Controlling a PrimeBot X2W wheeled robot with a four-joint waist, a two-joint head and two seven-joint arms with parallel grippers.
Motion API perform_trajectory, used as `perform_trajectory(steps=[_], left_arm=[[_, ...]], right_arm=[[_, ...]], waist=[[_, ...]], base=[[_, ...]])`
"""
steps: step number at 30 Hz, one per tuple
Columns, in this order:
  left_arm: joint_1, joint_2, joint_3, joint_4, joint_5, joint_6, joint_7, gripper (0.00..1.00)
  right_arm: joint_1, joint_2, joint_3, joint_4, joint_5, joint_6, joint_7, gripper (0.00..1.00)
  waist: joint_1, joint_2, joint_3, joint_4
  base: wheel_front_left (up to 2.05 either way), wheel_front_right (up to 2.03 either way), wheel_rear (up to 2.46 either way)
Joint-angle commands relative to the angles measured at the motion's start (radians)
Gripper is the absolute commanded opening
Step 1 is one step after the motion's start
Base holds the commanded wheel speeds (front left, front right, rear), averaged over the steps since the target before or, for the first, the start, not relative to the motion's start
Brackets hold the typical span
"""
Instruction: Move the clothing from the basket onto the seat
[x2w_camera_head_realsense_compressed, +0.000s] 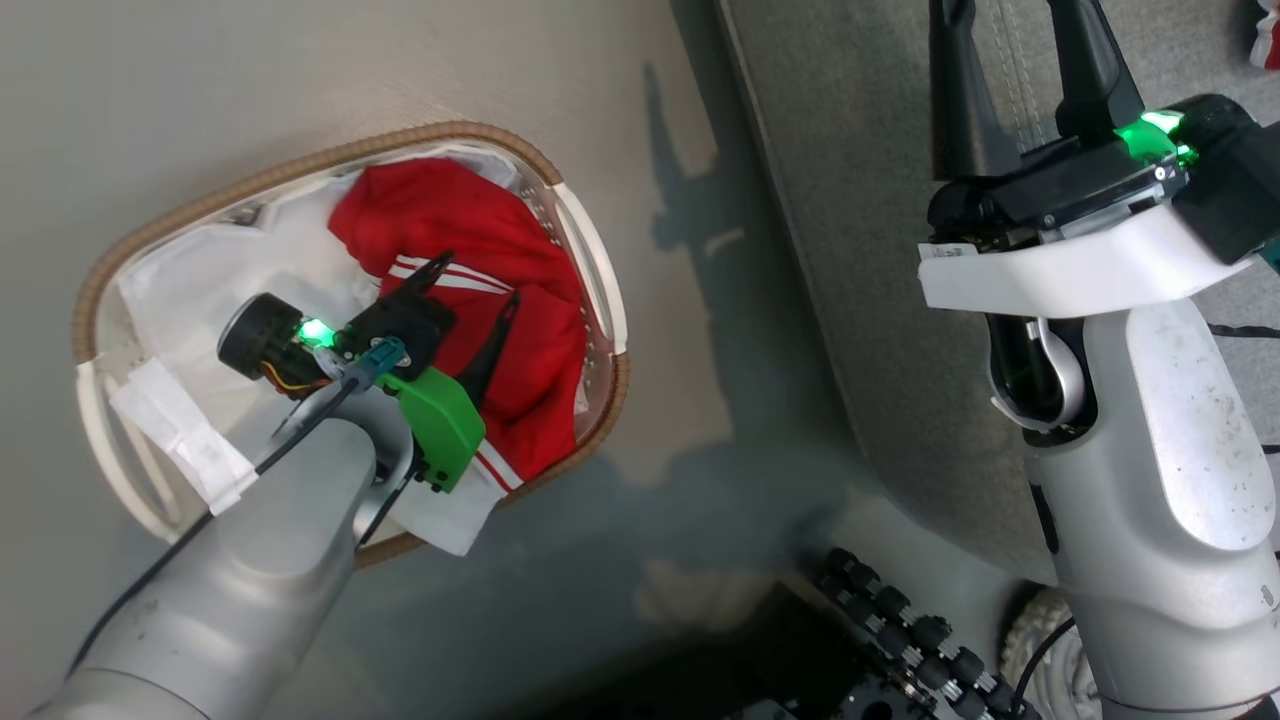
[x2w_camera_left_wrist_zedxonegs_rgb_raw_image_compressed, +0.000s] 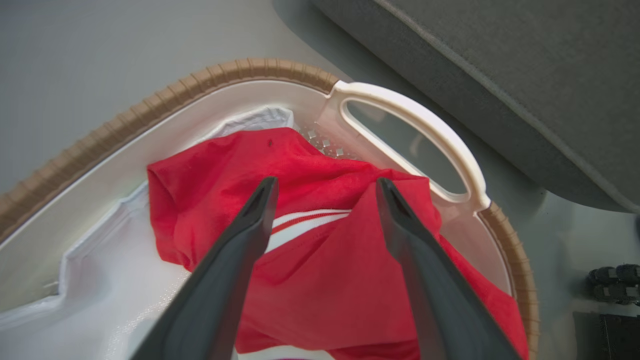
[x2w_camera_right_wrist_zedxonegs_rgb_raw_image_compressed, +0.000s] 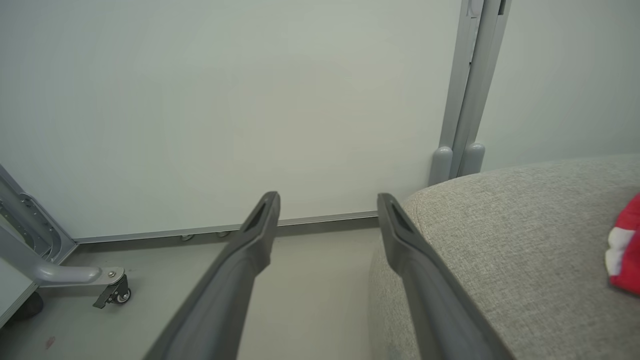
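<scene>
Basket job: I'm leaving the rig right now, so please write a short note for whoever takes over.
Left gripper: open, fingers down at the clothing in the basket, nothing gripped yet.
Right gripper: open, empty, at a corner of the seat.
Done: one red-and-white piece lies on the seat.
Left: close on the basket's clothing, lift it, carry it to the seat.

Silver forearm (x2w_camera_head_realsense_compressed: 250, 540), green bracket (x2w_camera_head_realsense_compressed: 445, 420), black-fingered left claw (x2w_camera_head_realsense_compressed: 480, 278)
</scene>
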Motion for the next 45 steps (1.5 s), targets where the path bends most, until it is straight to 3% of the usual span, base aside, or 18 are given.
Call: perform_trajectory(steps=[1,13,23,26,35,45], left_arm=[[-0.036,0.023,-0.034,0.016,-0.022,-0.003,-0.001,1.0],[-0.164,0.05,-0.352,0.136,-0.183,-0.003,0.096,1.0],[-0.191,0.025,-0.408,0.225,-0.129,-0.003,0.233,1.0],[-0.186,0.017,-0.408,0.236,-0.13,-0.003,0.262,0.0],[-0.157,0.028,-0.4,0.268,-0.197,-0.003,0.23,0.0],[-0.084,-0.046,-0.375,0.329,-0.301,-0.003,0.085,0.0]], right_arm=[[-0.019,-0.001,0.008,-0.011,0.011,-0.001,-0.004,1.0],[0.009,-0.001,0.013,-0.051,0.001,-0.001,-0.005,1.0],[0.006,-0.002,0.015,-0.071,-0.014,-0.001,-0.004,1.0],[0.0,-0.002,0.018,-0.074,-0.015,-0.001,-0.004,1.0],[-0.012,-0.002,0.035,-0.042,-0.004,-0.001,-0.004,1.0],[0.034,-0.002,0.027,0.033,-0.058,-0.001,-0.004,1.0]], waist=[[-0.0001,-0.0001,0.051,-0.047],[-0.0001,-0.0001,0.076,-0.055],[-0.0001,-0.0001,0.079,-0.046],[-0.0001,-0.0001,0.078,-0.045],[-0.0001,-0.0001,0.046,-0.056],[-0.0001,-0.0001,-0.11,0.002]], base=[[0.0,0.0,0.0],[0.0,0.0,0.0],[0.0,0.0,0.0],[0.0,0.0,0.0],[0.0,0.0,0.0],[0.0,0.0,0.0]])
